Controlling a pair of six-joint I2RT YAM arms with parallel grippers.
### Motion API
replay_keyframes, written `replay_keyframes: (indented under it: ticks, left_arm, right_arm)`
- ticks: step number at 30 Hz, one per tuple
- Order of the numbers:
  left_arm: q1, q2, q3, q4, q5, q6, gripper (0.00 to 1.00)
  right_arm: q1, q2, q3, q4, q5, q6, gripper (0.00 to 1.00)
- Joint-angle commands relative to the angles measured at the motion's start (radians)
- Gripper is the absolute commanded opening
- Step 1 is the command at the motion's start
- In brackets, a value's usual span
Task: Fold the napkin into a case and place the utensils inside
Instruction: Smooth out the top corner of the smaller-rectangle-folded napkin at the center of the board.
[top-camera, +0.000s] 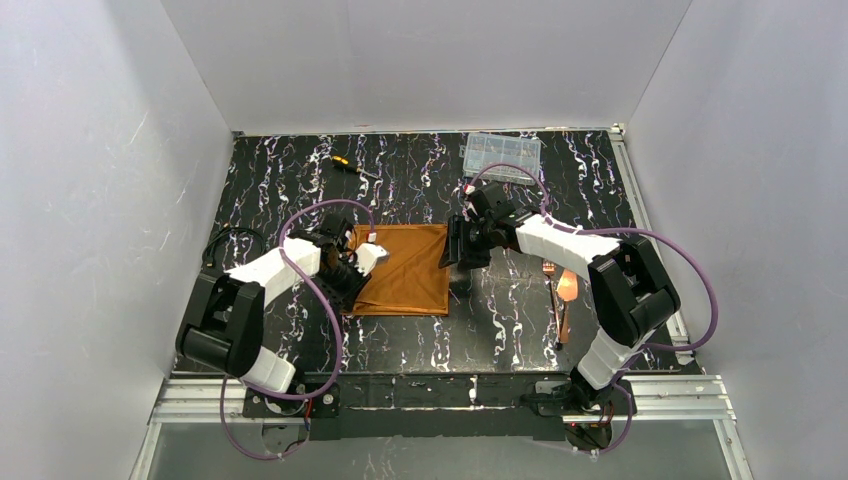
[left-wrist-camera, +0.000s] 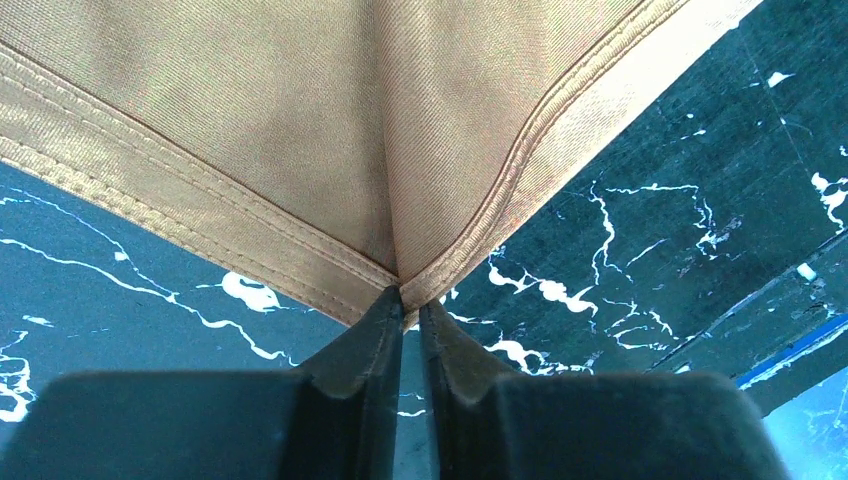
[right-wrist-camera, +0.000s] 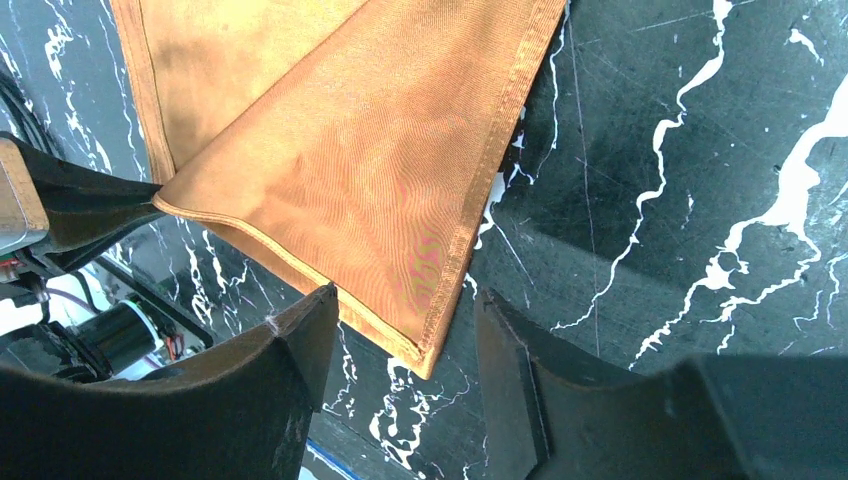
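The rust-orange napkin (top-camera: 405, 268) lies folded flat on the black marbled table, between the two arms. My left gripper (top-camera: 360, 262) is at its left edge. In the left wrist view the gripper (left-wrist-camera: 411, 300) is shut on a hemmed corner of the napkin (left-wrist-camera: 330, 120). My right gripper (top-camera: 455, 250) hovers at the napkin's right edge. It stands open (right-wrist-camera: 407, 295) with a napkin (right-wrist-camera: 370, 170) corner between its fingers, untouched. The copper utensils (top-camera: 562, 290) lie to the right, by the right arm.
A clear plastic compartment box (top-camera: 502, 155) stands at the back right. A yellow-and-black screwdriver (top-camera: 352, 167) lies at the back left. White walls close in the table on three sides.
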Motion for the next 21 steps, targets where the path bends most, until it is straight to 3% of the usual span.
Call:
replay_keyframes:
  ticks: [1, 6, 21]
  left_arm:
    - [-0.005, 0.000, 0.014, -0.018, 0.031, -0.003, 0.08]
    - [-0.006, -0.023, 0.025, -0.028, 0.023, -0.006, 0.00]
    - [-0.006, -0.102, -0.026, -0.044, -0.108, 0.038, 0.00]
  right_arm:
    - [0.003, -0.006, -0.008, 0.024, -0.011, 0.008, 0.61]
    - [0.002, -0.004, -0.011, 0.028, -0.013, 0.008, 0.60]
    - [0.001, 0.019, 0.020, 0.024, -0.006, 0.009, 0.60]
